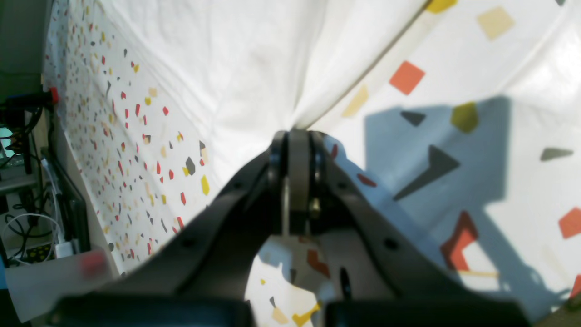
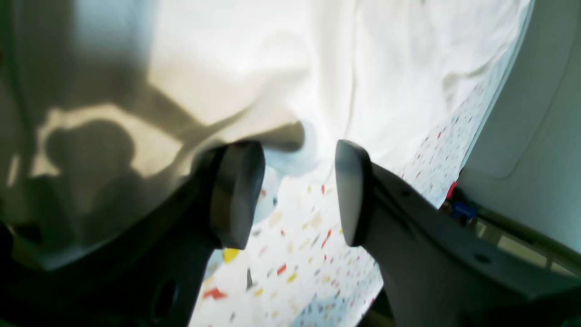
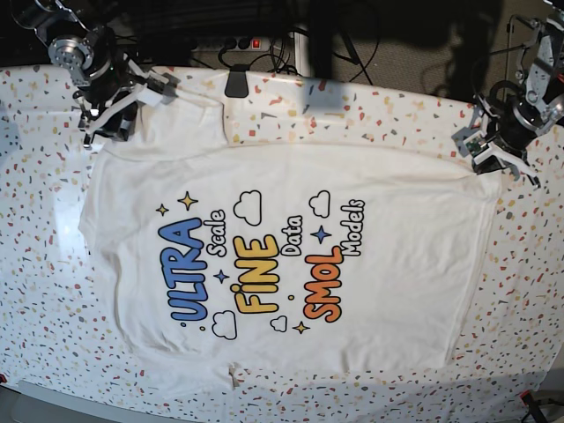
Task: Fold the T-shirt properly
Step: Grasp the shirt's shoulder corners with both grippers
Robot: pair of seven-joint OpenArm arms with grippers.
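Base view: we note fairly even light over the T-shirt (image 3: 397,282), its print sharp. Left of the shirt, a pale glare sits on the speckled table covering (image 3: 53,229); beyond the shirt's top edge, the floor falls dim.

Left wrist view: bright cloth, near-white above; we log a blue-grey shadow right of the shirt's pinched tip, and soft, blurred gripper parts below it.

Right wrist view: shirt folds blurred close up, brownish shadows at left, highlights washed out.
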